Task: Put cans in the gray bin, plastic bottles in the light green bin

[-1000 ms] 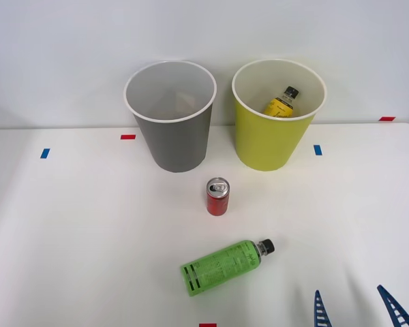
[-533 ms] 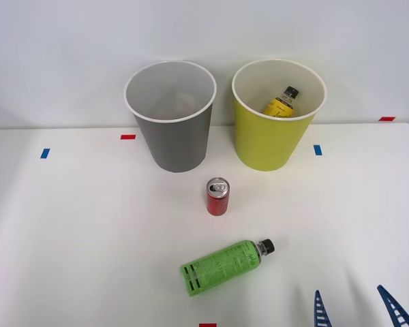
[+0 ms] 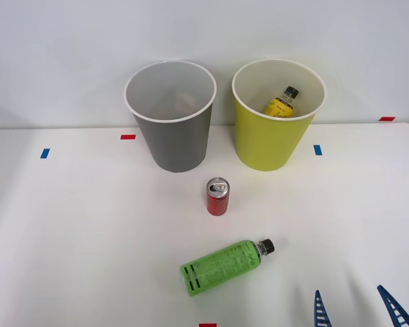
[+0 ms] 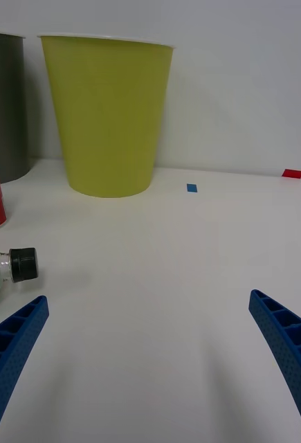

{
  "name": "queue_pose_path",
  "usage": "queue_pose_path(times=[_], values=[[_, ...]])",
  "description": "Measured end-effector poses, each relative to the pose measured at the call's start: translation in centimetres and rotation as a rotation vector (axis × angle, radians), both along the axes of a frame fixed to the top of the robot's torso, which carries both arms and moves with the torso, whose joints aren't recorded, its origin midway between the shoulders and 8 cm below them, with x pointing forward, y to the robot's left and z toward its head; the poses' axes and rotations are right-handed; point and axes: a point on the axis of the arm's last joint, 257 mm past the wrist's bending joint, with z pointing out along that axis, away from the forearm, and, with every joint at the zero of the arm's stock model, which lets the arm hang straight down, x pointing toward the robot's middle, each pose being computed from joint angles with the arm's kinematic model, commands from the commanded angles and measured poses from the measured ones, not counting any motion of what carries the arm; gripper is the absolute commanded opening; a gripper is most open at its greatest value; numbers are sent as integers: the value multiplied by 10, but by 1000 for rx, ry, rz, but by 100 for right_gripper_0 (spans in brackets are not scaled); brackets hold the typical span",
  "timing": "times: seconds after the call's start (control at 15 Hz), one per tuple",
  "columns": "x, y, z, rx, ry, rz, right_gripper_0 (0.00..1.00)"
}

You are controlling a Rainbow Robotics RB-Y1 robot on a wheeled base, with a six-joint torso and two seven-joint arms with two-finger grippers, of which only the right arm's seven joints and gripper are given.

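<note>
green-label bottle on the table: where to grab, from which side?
Grip the green-label bottle mid-body, across its width, coming from above. It lies flat on the table, cap toward the right gripper, which is open; the round labelled body is its longest bare part.

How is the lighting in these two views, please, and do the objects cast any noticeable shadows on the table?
Front view: even, soft light; the red can and green-label bottle cast only faint shadows, and the table shows no hard glare. Right wrist view: the light green bin throws a soft shadow on the wall behind it, and pale streaks of shadow lie on the table near the open right tool.
</note>
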Motion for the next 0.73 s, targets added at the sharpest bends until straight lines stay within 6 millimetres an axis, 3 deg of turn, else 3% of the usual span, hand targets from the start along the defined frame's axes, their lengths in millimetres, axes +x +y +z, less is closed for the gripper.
queue_pose_path(times=[0.73], values=[[0, 0, 0, 0, 0, 0, 100]])
